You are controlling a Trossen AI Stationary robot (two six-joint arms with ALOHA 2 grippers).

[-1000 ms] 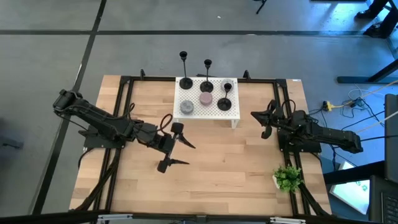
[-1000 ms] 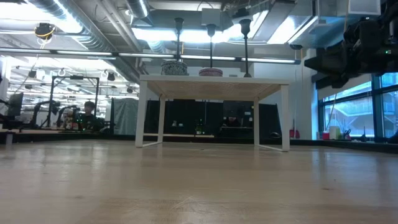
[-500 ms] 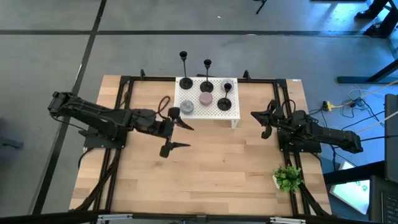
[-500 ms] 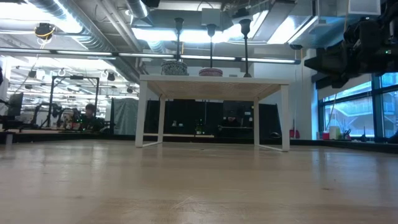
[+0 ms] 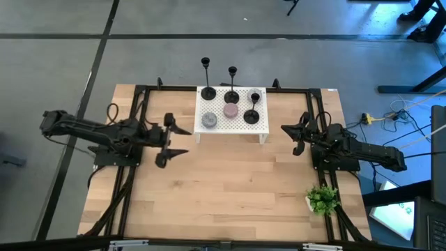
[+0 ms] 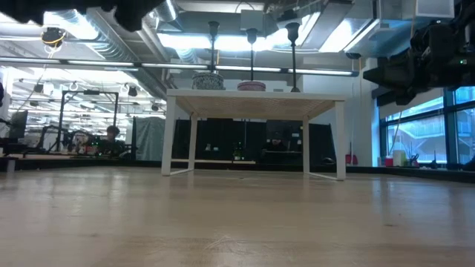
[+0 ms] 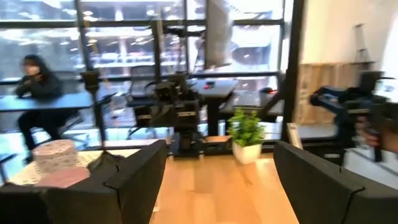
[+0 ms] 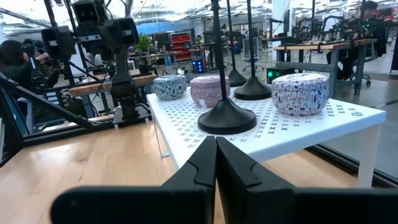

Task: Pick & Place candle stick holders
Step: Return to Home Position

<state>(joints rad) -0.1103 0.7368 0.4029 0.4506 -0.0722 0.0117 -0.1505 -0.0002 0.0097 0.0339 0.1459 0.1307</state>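
Far left, by the desk's left rail: dark left arm (image 5: 90, 131), folded back. Left jaws spread wide above the light wooden desk (image 5: 230, 188), nothing between them, close to the shelf. Beyond the desk, in the left wrist view: a seated person (image 7: 36, 87) at a dark table.

Back middle of the desk: small white perforated metal shelf (image 5: 240, 125) on thin legs. On its top, three slim black metal candle stick holders with round flared bases, all upright:
- back-left candle stick holder (image 5: 208, 93) at the rear left corner
- back-middle candle stick holder (image 5: 231, 97) just beside it
- front-right candle stick holder (image 5: 251, 116) near the front right

Contents of their small cup tops: too small to tell.

Among them, three round candles: grey patterned candle (image 5: 209, 120) at the front left, pink candle (image 5: 231, 111) in the middle, white-and-purple patterned candle (image 8: 300, 93) at the rear right.

Right of the shelf: dark right arm (image 5: 362, 152), low along the desk's right side. Right jaws pressed together, gripping nothing, aimed at the shelf's right end, near it but apart.

Front right edge of the desk: small white pot (image 7: 247, 154) with a leafy green plant (image 5: 322, 199) in it.
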